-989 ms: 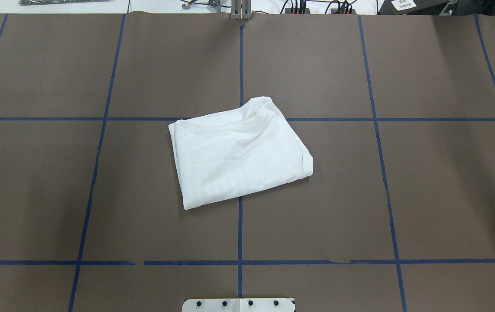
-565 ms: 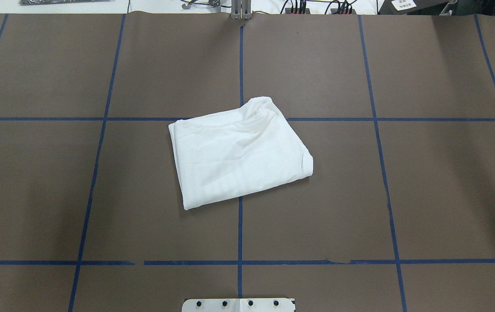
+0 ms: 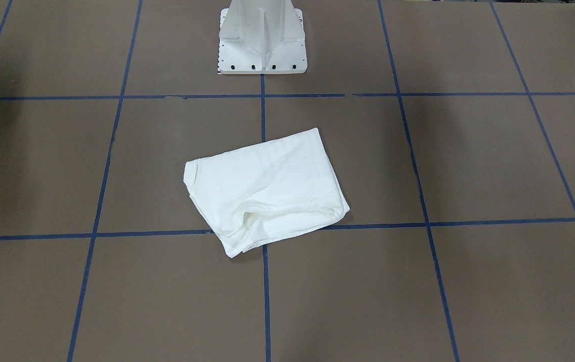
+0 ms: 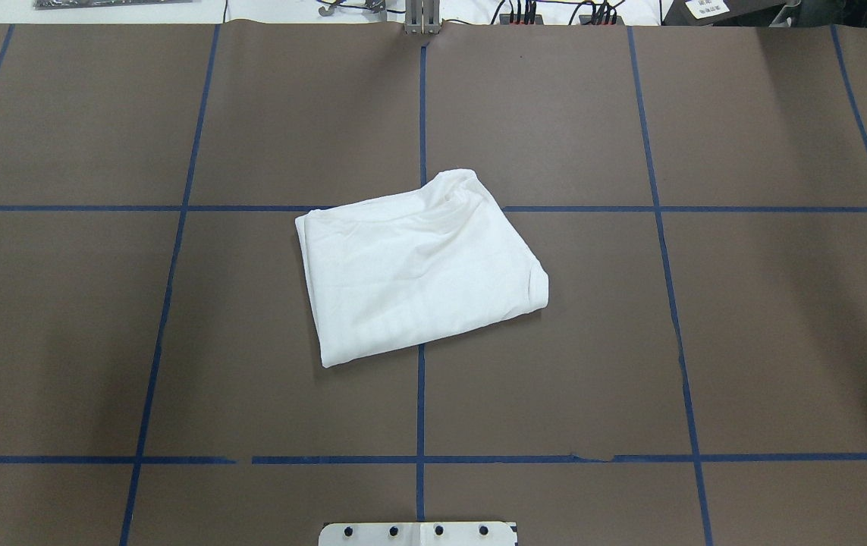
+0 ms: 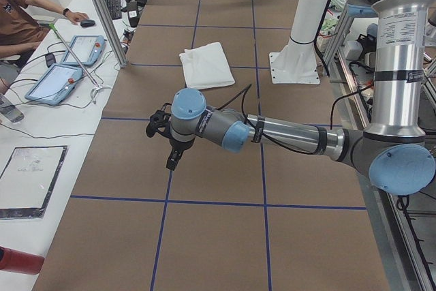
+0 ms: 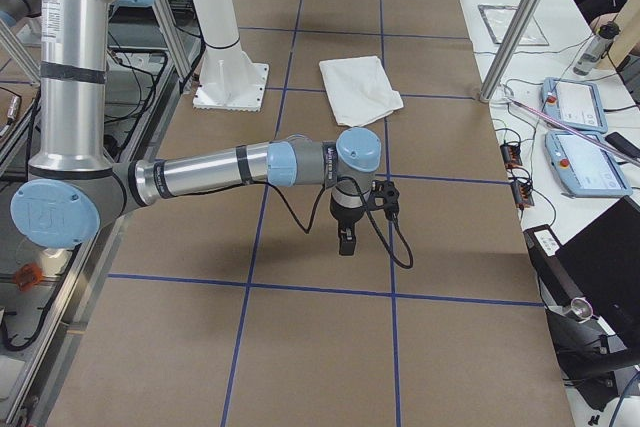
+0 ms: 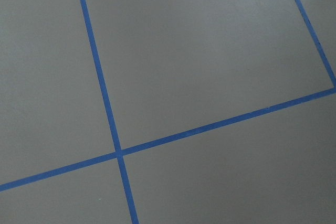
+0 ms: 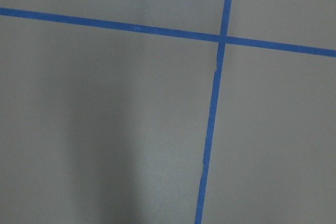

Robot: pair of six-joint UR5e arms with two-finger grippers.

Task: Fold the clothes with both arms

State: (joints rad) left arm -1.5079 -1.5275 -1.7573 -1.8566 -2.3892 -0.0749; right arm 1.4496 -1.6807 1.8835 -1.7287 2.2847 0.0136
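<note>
Shirt [image 4: 418,269] lies folded in a skewed rectangle at the middle of the brown worktop [image 4: 706,341], straddling a blue tape line [image 4: 420,409]. It's in the same spot with the same creases as a second ago, nothing has shifted. Faint rows show through the cloth near its front edge, too faint to read. Left hand [image 5: 172,160] hangs over the worktop well away from the shirt, and right hand [image 6: 346,241] does the same at the other end. Spread or pressed together? Can't tell for either.
</note>
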